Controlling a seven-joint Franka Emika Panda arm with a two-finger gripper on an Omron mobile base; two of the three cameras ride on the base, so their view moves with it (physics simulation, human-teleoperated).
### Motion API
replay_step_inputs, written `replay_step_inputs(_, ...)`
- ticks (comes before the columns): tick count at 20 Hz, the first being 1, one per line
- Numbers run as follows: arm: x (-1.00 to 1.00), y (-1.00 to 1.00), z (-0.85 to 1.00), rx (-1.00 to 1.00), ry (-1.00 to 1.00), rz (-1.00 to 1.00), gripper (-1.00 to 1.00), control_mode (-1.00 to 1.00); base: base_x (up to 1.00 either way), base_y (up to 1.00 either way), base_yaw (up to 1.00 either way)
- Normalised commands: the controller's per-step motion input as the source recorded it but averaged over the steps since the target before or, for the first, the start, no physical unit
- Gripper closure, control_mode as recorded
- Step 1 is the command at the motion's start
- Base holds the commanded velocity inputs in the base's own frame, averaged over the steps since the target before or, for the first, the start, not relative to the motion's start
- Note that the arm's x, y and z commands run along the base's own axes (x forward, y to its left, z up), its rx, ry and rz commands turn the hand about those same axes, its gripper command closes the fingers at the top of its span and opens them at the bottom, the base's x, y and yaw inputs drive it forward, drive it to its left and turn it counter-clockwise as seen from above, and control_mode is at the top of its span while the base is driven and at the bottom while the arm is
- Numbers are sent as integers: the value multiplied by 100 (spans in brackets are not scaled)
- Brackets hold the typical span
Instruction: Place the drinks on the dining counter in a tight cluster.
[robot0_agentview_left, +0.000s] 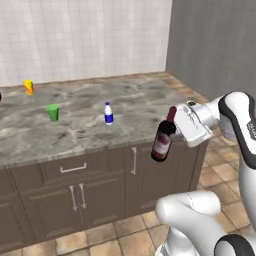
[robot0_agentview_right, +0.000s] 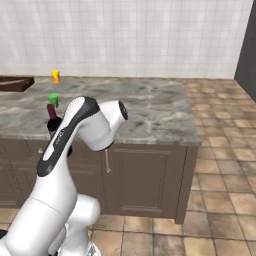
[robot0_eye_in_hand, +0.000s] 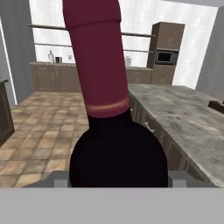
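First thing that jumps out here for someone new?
The dark wine bottle clamped in the gripper, hanging in the air in front of the dining counter, off its near edge. Behind it on the stone stand a white bottle, a green cup and a yellow-orange cup, spread well apart.

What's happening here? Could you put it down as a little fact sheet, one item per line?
Setting: kitchen with a marbled dining counter
Robot's gripper: closed on the wine bottle, held tilted in the air in front of the counter's edge
On the counter: small white bottle with blue label, upright
Also on the counter: green cup and yellow-orange cup
Cluster: not yet formed
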Motion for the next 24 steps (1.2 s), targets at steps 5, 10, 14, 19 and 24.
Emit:
replay_step_inputs(5,0,0,0,0,0,0,100,100,40,-36,9)
replay_step_inputs(10,0,0,0,0,0,0,100,100,76,4,-3)
replay_step_inputs(14,0,0,0,0,0,0,100,100,92,30,-14)
replay_step_inputs(19,0,0,0,0,0,0,100,100,81,11,-10)
replay_step_inputs(24,0,0,0,0,0,0,100,100,33,8,-5)
